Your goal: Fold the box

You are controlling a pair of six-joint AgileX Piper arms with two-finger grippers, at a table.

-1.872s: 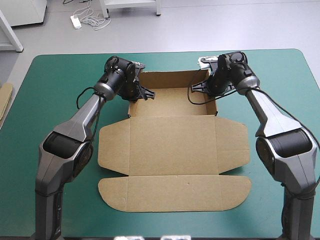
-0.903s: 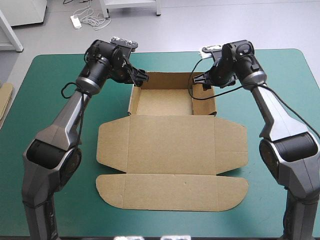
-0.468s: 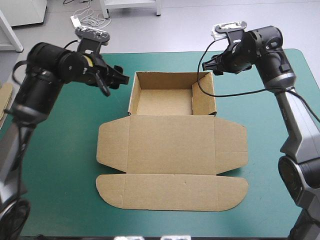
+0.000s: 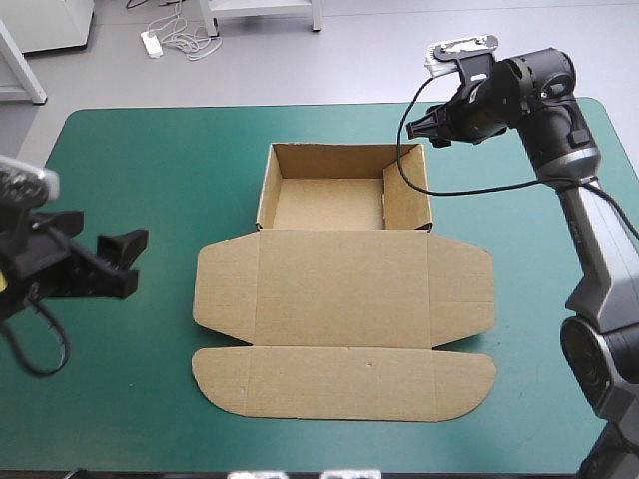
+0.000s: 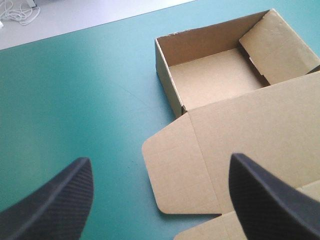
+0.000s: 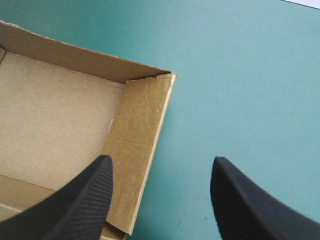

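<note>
Two grippers stand spread wide, holding nothing: the left gripper (image 4: pixel 127 261) hangs over the teal-green cover (image 4: pixel 130 160), well left of the one brown box (image 4: pixel 339 264), and the right gripper (image 4: pixel 426 133) is by the far right corner of the tray (image 4: pixel 329 205). This tray has four raised walls. The lid (image 4: pixel 344 299) lies flat toward the near edge, with two side flaps (image 4: pixel 225 289) and one front strip (image 4: pixel 344 384). Only the high view shows the whole lid. The right wrist view alone shows that corner's doubled wall up close.

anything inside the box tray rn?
Nothing loose. The floor of the box tray is bare brown board, with a flap tucked against its right wall. The tray hides the patch of teal-green cover beneath it.
</note>
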